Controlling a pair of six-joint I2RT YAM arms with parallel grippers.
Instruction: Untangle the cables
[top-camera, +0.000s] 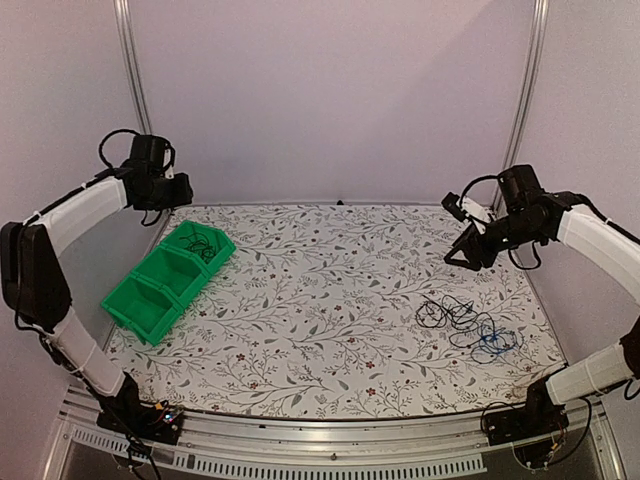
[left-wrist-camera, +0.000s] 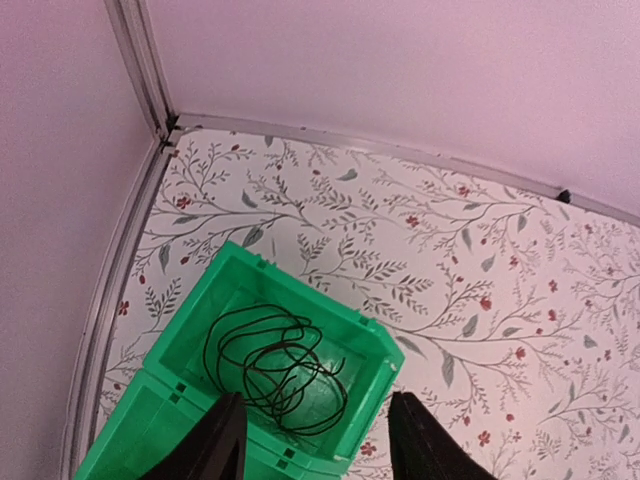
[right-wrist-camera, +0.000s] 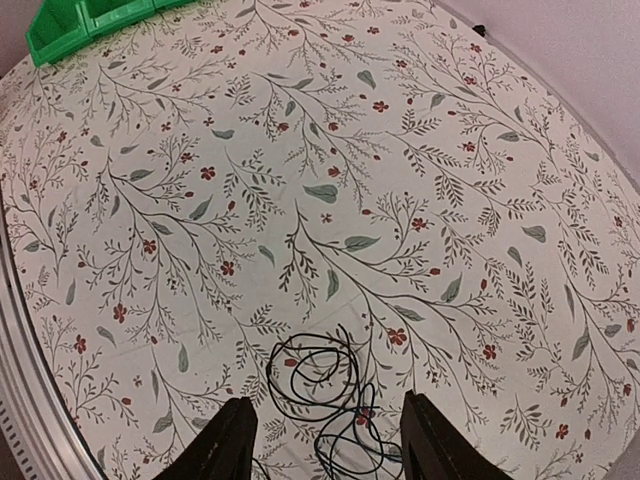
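A tangle of thin black cables (top-camera: 452, 312) with one blue cable (top-camera: 493, 343) lies on the floral table at the right. Its black loops show in the right wrist view (right-wrist-camera: 330, 380). One black cable (top-camera: 203, 244) lies coiled in the far compartment of the green bin (top-camera: 150, 275), also seen in the left wrist view (left-wrist-camera: 275, 365). My left gripper (left-wrist-camera: 315, 440) is open and empty, high above that compartment. My right gripper (right-wrist-camera: 325, 445) is open and empty, high above the tangle's black loops.
The green bin (left-wrist-camera: 375, 345) has three compartments and stands at the table's left side; a corner of it shows in the right wrist view (right-wrist-camera: 70, 25). Aluminium frame posts (top-camera: 130, 60) stand at the back corners. Pale walls enclose the table.
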